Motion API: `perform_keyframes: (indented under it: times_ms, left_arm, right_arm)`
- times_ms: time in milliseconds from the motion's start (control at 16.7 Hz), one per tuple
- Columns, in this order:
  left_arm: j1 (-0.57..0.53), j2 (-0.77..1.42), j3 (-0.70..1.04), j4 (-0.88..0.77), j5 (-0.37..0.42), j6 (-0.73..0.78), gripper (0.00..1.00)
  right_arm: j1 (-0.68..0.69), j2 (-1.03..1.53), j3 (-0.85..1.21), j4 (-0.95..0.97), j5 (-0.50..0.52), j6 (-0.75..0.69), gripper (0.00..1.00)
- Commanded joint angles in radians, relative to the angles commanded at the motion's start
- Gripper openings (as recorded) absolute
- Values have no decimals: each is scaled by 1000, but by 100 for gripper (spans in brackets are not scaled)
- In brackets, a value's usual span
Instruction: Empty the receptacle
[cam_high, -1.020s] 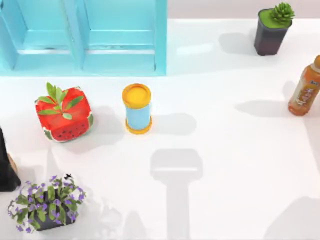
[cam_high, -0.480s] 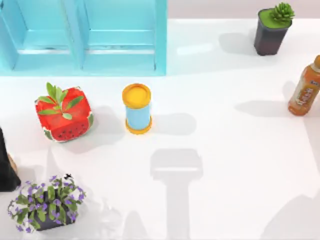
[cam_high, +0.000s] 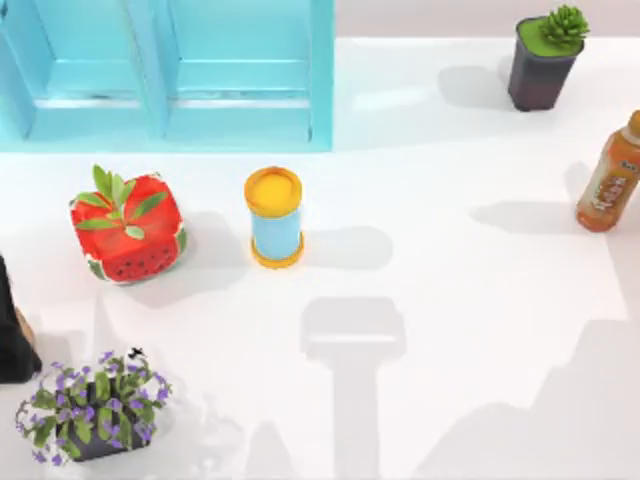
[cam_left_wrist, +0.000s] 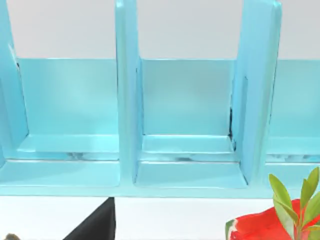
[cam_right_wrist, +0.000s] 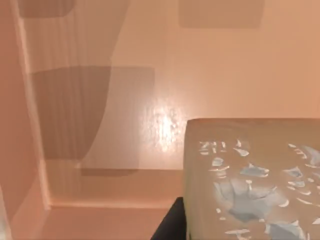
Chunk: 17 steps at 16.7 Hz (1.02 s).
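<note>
Receptacle (cam_high: 165, 75): one. Two potted plants (cam_high: 545, 60), one bottle (cam_high: 610, 180).

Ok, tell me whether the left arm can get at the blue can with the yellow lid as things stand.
Probably yes. The blue can stands upright in open table space, apart from the watermelon cube beside it and the blue shelf behind. Nothing lies over it, so a descent from above looks free.

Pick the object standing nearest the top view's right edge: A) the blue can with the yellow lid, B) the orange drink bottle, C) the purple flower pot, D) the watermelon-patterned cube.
B: the orange drink bottle stands at the table's right edge, far right of the can.
</note>
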Motion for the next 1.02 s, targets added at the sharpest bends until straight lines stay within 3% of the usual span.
perform_keyframes:
  times_ms: [600,780,1020]
  left_arm:
    - [0,0,0,0,0,0,100]
    - [0,0,0,0,0,0,100]
    - [0,0,0,0,0,0,100]
  right_arm:
    - [38,-31,59,-59,2,35,0]
    - [164,-15,51,-33,9,149,0]
    - [470,12,10,29,16,430,0]
